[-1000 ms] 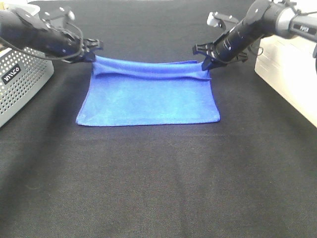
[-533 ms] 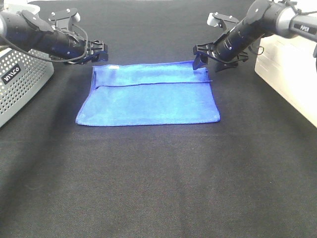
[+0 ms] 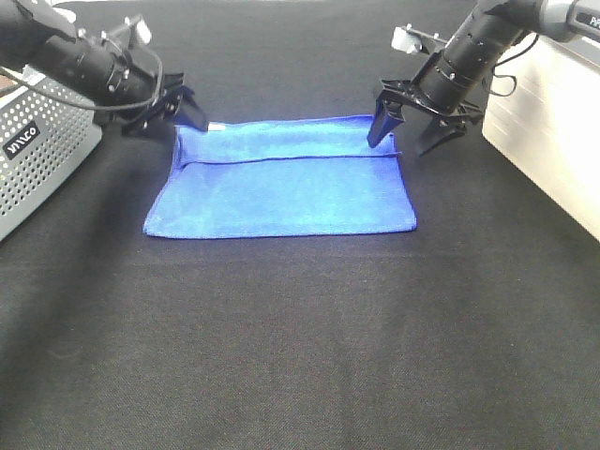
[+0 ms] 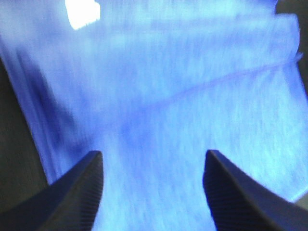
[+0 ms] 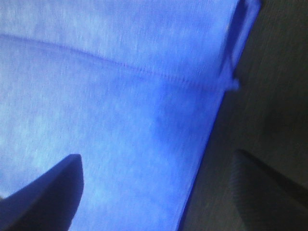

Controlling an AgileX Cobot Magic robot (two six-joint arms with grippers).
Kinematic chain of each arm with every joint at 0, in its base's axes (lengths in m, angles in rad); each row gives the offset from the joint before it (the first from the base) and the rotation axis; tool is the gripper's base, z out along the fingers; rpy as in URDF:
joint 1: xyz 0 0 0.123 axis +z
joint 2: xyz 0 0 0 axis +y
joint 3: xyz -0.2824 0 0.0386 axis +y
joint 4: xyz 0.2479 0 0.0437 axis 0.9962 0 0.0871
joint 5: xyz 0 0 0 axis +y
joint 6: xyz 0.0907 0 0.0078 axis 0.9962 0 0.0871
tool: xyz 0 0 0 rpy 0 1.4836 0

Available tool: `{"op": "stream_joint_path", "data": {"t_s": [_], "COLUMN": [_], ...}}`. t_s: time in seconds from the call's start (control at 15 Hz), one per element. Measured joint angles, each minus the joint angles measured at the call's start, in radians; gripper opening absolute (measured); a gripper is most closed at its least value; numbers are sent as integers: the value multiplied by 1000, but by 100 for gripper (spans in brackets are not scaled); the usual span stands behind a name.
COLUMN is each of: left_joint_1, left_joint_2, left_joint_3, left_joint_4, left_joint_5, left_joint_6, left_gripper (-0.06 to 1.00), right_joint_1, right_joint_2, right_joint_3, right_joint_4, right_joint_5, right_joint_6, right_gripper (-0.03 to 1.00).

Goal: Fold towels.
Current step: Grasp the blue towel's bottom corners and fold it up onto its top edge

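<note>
The royal-blue towel [image 3: 281,183] lies flat on the black table, its far part folded over as a narrow band with a stitched hem line across it. A small white tag [image 3: 215,125] shows at its far left corner. My left gripper [image 3: 175,114] is open and empty just above that corner. My right gripper [image 3: 405,136] is open and empty over the far right corner. The left wrist view shows the towel [image 4: 183,86] and tag [image 4: 83,12]. The right wrist view shows the towel [image 5: 106,96] and its right edge.
A perforated grey basket [image 3: 37,155] stands at the left edge of the table. A white box [image 3: 548,122] stands at the right edge. Black cloth [image 3: 300,337] covers the table in front of the towel.
Both grippers have let go of the towel's far edge and opened. The lifted edge has dropped flat onto the towel. Both grippers have moved slightly forward and tilted downwards.
</note>
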Motion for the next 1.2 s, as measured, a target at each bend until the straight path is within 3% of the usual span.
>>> {"op": "stream_joint_path", "data": {"t_s": [0.13, 0.27, 0.47, 0.53, 0.73, 1.2], "left_joint_1": [2, 3, 6, 6, 6, -27], "left_joint_2": [-47, -113, -180, -180, -180, -139], "left_joint_3": [89, 201, 374, 402, 427, 427], "left_joint_4": [50, 68, 134, 155, 169, 164], "left_joint_5": [7, -15, -74, -78, -119, -164], "left_joint_6": [-101, -133, -250, -290, -309, -315], "left_gripper": [55, 55, 55, 55, 55, 62], "right_joint_1": [0, 0, 0, 0, 0, 0], "right_joint_2": [0, -21, -146, -180, -222, -185], "right_joint_3": [0, 39, 267, 357, 500, 512], "right_joint_4": [0, 0, 0, 1, 6, 37], "right_joint_5": [28, 29, 21, -37, -178, -200], "right_joint_6": [20, 24, 16, 16, 15, 6], "right_gripper": [78, 77, 76, 76, 76, 75]}}
